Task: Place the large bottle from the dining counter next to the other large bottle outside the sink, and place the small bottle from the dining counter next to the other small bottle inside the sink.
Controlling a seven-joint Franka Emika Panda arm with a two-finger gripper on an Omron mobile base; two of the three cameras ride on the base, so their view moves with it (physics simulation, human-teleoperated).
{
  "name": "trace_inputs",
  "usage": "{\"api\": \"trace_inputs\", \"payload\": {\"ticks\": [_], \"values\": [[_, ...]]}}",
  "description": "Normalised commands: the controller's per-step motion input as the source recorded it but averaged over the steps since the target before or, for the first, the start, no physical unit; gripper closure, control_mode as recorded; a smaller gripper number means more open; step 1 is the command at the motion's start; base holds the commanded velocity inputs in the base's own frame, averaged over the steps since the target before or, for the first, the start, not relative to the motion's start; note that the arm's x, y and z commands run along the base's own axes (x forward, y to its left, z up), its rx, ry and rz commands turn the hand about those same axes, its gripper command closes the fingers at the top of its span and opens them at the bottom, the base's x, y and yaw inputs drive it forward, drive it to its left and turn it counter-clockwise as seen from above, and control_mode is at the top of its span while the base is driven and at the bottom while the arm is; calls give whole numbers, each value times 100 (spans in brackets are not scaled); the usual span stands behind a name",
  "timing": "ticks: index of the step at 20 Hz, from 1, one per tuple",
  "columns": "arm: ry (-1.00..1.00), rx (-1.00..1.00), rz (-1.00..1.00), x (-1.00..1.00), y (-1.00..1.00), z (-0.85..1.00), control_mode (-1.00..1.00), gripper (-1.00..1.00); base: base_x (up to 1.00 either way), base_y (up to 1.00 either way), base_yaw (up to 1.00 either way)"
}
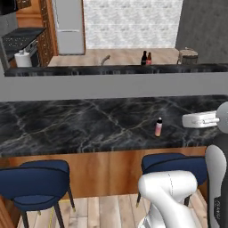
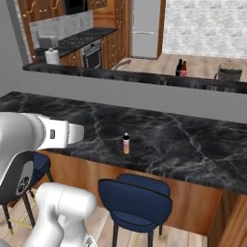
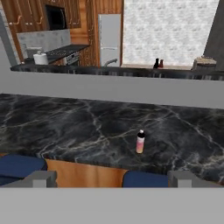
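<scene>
The small bottle (image 1: 158,127) (image 2: 126,144) (image 3: 140,141), pale pink with a dark cap, stands upright near the front edge of the dining counter (image 1: 67,124) (image 2: 193,144) (image 3: 65,127). My gripper (image 3: 113,179) is open with nothing between its fingers. It hangs in front of the counter's edge, above the stools, facing the small bottle from a distance. Beyond the dining counter the black large bottle (image 1: 144,58) (image 2: 179,67) (image 3: 156,64) stands right beside the amber large bottle (image 1: 149,58) (image 2: 184,68) (image 3: 161,64). The sink's curved faucet (image 1: 105,59) (image 2: 121,63) (image 3: 111,62) rises left of them; its basin is hidden behind the ledge.
Blue stools (image 1: 35,182) (image 2: 137,202) stand under the dining counter's wooden front. A grey raised ledge (image 1: 111,84) runs behind the marble top. A paper towel roll (image 1: 23,59) sits at the far left and a basket (image 1: 188,55) at the far right.
</scene>
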Motion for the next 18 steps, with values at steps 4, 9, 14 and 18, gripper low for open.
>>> {"api": "trace_inputs", "payload": {"ticks": [4, 9, 14, 18], "values": [[0, 0, 0, 0, 0, 0, 100, -100, 71, -1, 0], [0, 0, 0, 0, 0, 0, 100, -100, 73, -27, -2], [0, 0, 0, 0, 0, 0, 100, -100, 44, -20, -14], [0, 0, 0, 0, 0, 0, 100, -100, 0, -4, -24]]}}
